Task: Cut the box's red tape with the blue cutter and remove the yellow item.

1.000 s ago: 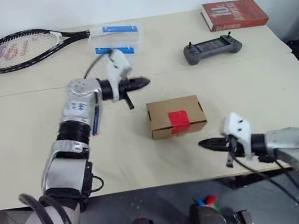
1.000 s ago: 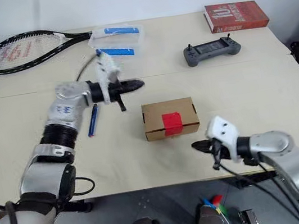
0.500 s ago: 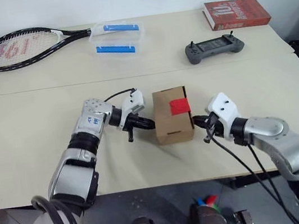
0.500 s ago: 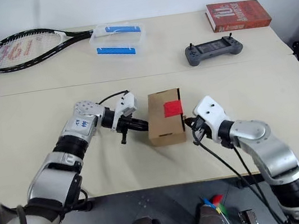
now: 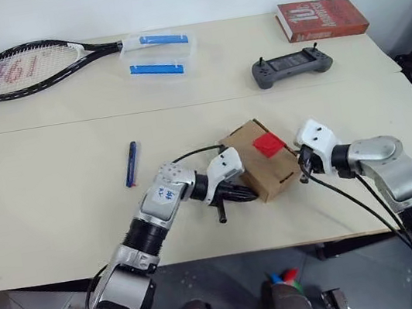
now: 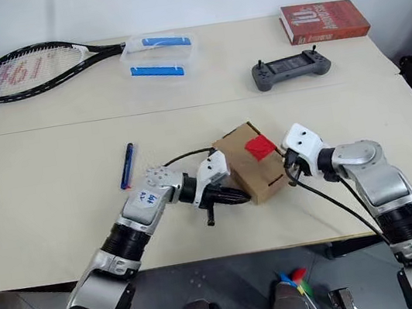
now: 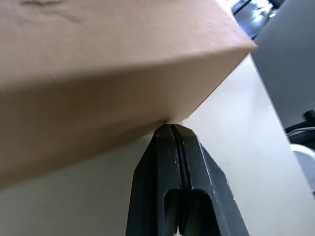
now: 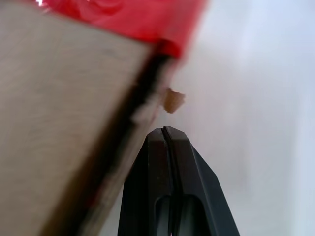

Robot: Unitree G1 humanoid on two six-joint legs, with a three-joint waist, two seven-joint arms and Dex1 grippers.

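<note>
I am pressing my left tool [image 5: 253, 195] and right tool [image 5: 301, 173], both pinched together, in against opposite ends of the box [image 5: 262, 159], turning it askew on the tabletop [image 5: 59, 217].

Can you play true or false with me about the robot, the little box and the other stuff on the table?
1. The small brown cardboard box has a red tape patch on it. True.
2. The slim dark blue pen-shaped cutter is in the left gripper. False: it lies alone on the cream table, and that gripper is shut and empty, its tip at the box.
3. The right gripper is wide open. False: it is shut, close to the box's other side.
4. A red book lies at the table's far edge. True.
5. The racket lies on top of the box. False: it lies at the far side, beside the clear plastic container.
</note>
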